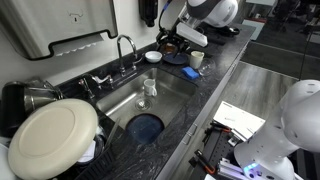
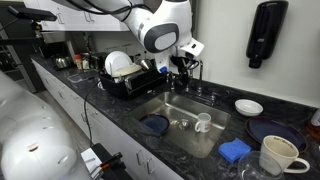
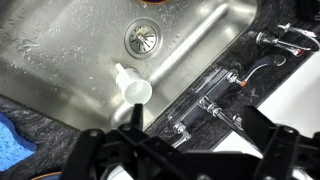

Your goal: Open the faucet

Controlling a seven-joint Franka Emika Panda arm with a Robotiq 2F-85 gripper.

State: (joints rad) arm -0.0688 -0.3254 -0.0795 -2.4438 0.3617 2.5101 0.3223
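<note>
The faucet (image 1: 124, 46) is a thin chrome gooseneck at the back edge of the steel sink (image 1: 175, 92). In the wrist view its chrome base and small levers (image 3: 213, 97) lie on the dark counter beside the sink, between and just beyond my fingers. My gripper (image 3: 200, 140) is open and empty, hovering above the faucet base without touching it. It also shows in both exterior views (image 2: 183, 67) (image 1: 169, 42), hanging over the back of the sink and partly hiding the faucet in the second.
A white mug (image 3: 133, 88) lies in the sink near the drain (image 3: 142, 38). A blue dish (image 1: 147, 127) sits in the sink. A dish rack with a white plate (image 1: 52, 135) stands beside it. A white bowl (image 2: 249, 106), mug (image 2: 280, 152) and blue sponge (image 2: 235, 150) sit on the counter.
</note>
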